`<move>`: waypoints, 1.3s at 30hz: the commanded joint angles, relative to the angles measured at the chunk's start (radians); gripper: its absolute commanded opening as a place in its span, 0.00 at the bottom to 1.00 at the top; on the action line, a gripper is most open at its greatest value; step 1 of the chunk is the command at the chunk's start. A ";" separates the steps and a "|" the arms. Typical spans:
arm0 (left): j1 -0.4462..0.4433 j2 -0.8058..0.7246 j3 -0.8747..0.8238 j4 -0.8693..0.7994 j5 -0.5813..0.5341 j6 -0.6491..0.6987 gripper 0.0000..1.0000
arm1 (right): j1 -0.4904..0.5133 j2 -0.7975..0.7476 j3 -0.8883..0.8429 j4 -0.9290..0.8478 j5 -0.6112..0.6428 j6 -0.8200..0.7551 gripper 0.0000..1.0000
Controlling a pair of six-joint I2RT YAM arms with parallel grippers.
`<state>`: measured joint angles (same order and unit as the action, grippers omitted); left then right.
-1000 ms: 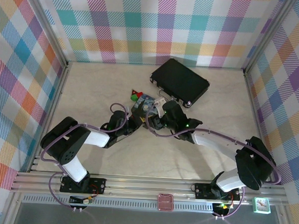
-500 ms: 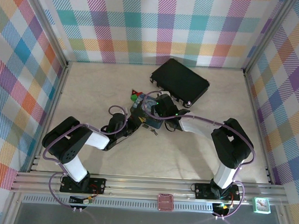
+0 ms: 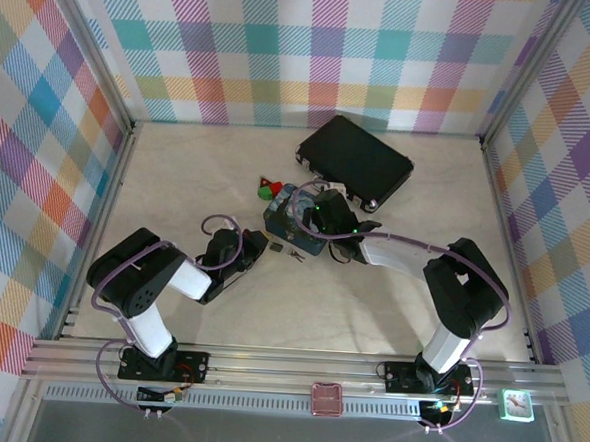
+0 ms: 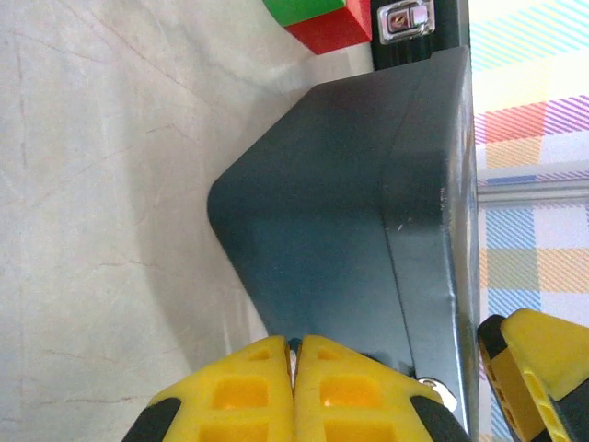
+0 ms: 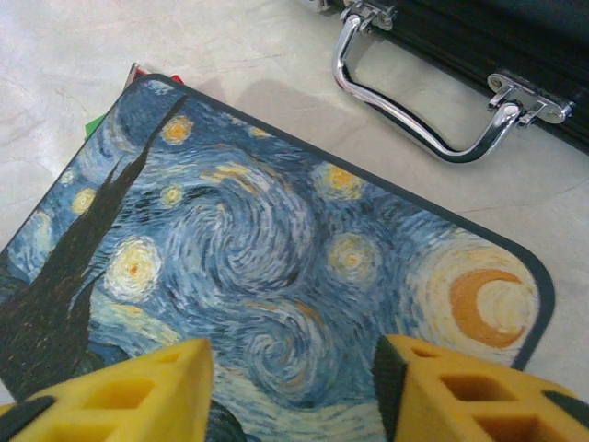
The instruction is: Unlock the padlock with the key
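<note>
Two arms meet at mid-table. Your left gripper [image 4: 294,357], yellow pads pressed together, sits at the foot of the blue tin [image 4: 368,212], and the wrist view cannot tell you whether anything thin lies in that pinch. Your right gripper [image 5: 290,378] hangs spread above the tin's swirling painted lid, holding nothing. In the overhead view, two tiny specks lie on the pale, marbled table [image 3: 178,174] at 6 o'clock of the tin. The squat dark one just off the left fingertips is probably the padlock [image 3: 276,248]. The thinner one at its 3 o'clock is probably the key [image 3: 298,253], though both are too small to be sure. The step in hand looks like gathering them, so lift the right arm off the tin, come straight down on the padlock's body and pinch its flat sides, leaving the shackle free. Thin metal on smooth stone slides, so close slowly. The round-cornered tin, the black briefcase [image 3: 357,163] at 1 o'clock with its chrome handle, and the red-and-green block [image 3: 267,189] at 10 o'clock are bystanders.
</note>
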<state>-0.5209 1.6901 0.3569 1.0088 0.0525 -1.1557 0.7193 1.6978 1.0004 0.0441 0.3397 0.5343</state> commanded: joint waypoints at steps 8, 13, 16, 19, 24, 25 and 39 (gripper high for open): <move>-0.018 -0.312 0.011 -0.756 -0.001 0.188 0.07 | -0.034 -0.214 -0.054 -0.154 0.037 -0.181 0.90; -0.019 -0.405 0.062 -0.953 -0.067 0.269 0.31 | -0.135 -0.328 -0.146 -0.156 0.066 -0.250 0.92; -0.019 -0.408 0.105 -1.011 -0.087 0.299 0.49 | -0.212 -0.379 -0.218 -0.139 0.098 -0.293 0.94; -0.017 -0.417 0.158 -1.086 -0.117 0.323 0.69 | -0.293 -0.415 -0.292 -0.098 0.121 -0.336 0.94; 0.009 -0.479 0.280 -1.255 -0.223 0.403 0.88 | -0.397 -0.462 -0.363 -0.016 0.105 -0.396 0.95; 0.017 -0.496 0.304 -1.277 -0.257 0.437 0.90 | -0.409 -0.469 -0.377 0.018 0.108 -0.417 0.95; 0.290 -0.569 0.317 -1.189 -0.628 0.826 1.00 | -0.553 -0.352 -0.610 0.646 -0.054 -0.566 0.98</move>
<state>-0.2817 1.1236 0.7158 -0.2504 -0.4599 -0.4232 0.1852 1.3235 0.4000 0.4343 0.3412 0.0063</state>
